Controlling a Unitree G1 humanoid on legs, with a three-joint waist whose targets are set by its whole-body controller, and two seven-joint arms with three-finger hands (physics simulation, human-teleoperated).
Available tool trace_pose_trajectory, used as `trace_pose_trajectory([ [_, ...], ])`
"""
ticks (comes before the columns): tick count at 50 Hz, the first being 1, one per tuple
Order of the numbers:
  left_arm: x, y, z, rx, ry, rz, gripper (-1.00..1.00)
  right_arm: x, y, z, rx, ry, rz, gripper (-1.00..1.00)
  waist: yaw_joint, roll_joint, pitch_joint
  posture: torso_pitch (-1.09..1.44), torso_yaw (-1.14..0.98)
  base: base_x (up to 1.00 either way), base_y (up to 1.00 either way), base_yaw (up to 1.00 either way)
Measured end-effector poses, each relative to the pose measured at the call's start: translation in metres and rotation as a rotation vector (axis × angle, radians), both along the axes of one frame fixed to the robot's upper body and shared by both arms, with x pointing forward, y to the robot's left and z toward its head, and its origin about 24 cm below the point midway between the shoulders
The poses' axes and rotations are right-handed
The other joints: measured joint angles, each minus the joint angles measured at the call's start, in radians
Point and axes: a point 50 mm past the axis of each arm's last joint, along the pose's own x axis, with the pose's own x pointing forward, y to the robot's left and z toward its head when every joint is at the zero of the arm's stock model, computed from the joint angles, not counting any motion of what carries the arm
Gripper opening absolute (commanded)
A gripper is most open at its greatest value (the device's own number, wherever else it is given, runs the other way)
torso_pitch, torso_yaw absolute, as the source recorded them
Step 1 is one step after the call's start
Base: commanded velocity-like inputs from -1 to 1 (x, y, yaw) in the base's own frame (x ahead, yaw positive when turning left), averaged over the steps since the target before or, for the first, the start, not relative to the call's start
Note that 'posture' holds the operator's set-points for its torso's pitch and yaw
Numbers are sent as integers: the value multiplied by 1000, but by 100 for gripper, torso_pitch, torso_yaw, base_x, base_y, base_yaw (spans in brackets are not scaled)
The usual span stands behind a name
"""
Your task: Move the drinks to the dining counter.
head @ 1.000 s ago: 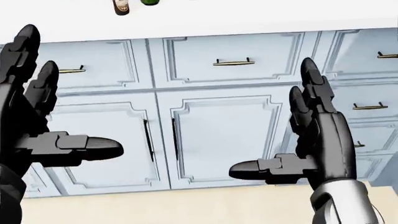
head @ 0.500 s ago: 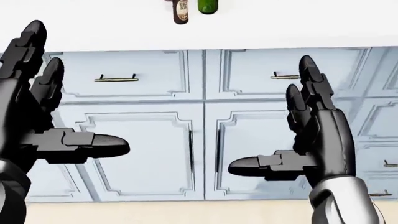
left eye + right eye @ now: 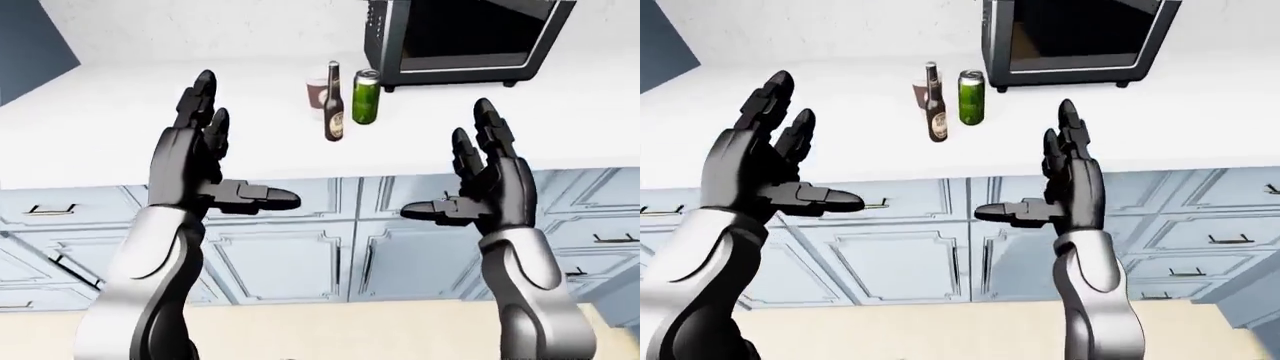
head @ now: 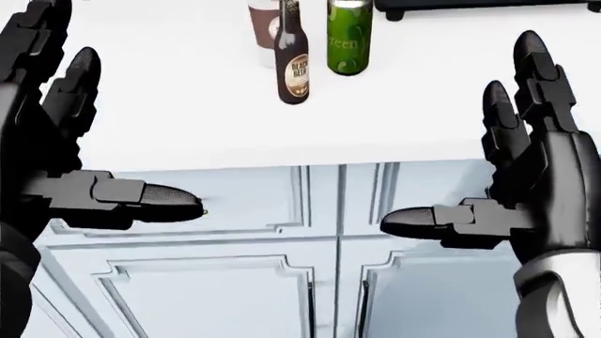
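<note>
Drinks (image 3: 340, 105) on counter (image 3: 120, 135), btwn open hands, untouched.

left hand (image 3: 195, 161) raised, palm inward, fingers spread, thumb jutting toward the right hand (image 3: 480, 191), equally splayed, holding nothing. above and between the two hands, on the white worktop (image 3: 150, 112): a dark bottle (image 3: 333, 105) upright, a green can (image 3: 365, 97) just beside it toward the right hand, a brown cup (image 3: 317, 93) partly hidden behind the bottle. beyond the right hand's fingertips, a black microwave (image 3: 460, 37). below both hands, pale blue cabinet doors (image 3: 320, 247).
</note>
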Motion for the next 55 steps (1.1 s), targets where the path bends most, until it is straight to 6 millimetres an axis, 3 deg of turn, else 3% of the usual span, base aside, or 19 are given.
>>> trace_pose_trajectory([
  [3,3,8,-7,2,57,38,100,2,5,-10,23,64,26,100,21,8,28,0,0,0,0,0],
  [8,2,7,-5,17,44,35,100,-1,3,2,16,30,13,100,5,-34,21,0,0,0,0,0],
  [11,0,6,-5,19,29,28,100,-1,3,9,13,-13,12,100,-1,-47,17,0,0,2,0,0],
  [15,2,8,-7,22,48,38,100,1,4,4,24,17,22,100,-2,-79,-23,0,0,9,0,0],
  [19,0,7,-1,25,16,31,100,0,-1,4,27,16,6,100,2,-113,-23,0,0,13,0,0],
  [22,-3,4,1,28,7,7,100,-3,-8,5,28,3,-27,100,-1,-85,-13,0,0,0,0,0],
  [26,-7,12,-2,28,25,14,100,-4,-8,3,25,16,-29,100,-7,-102,12,0,0,0,0,0],
  [29,-14,23,-4,25,33,52,100,-5,-6,6,20,4,-21,100,-4,-102,20,0,0,0,0,0],
  [31,-17,26,-1,26,19,67,100,-6,-4,9,17,-12,-12,100,-10,-90,17,0,0,0,0,0],
  [34,-19,24,2,33,-7,59,100,-7,-2,10,19,-23,-7,100,-20,-49,2,0,0,0,0,0],
  [37,-16,24,-1,31,17,56,100,-5,0,2,31,17,7,100,-18,-70,4,0,0,0,0,0],
  [43,-13,23,3,39,15,56,100,-5,-3,2,30,5,-3,100,-19,-72,-8,0,0,0,0,0],
  [48,-15,22,7,42,-3,46,100,-3,-3,2,10,7,-13,100,-25,-76,-2,0,0,0,0,0],
  [55,-14,22,7,42,4,43,100,3,16,-4,-33,37,48,100,-24,-74,5,0,0,0,0,0],
])
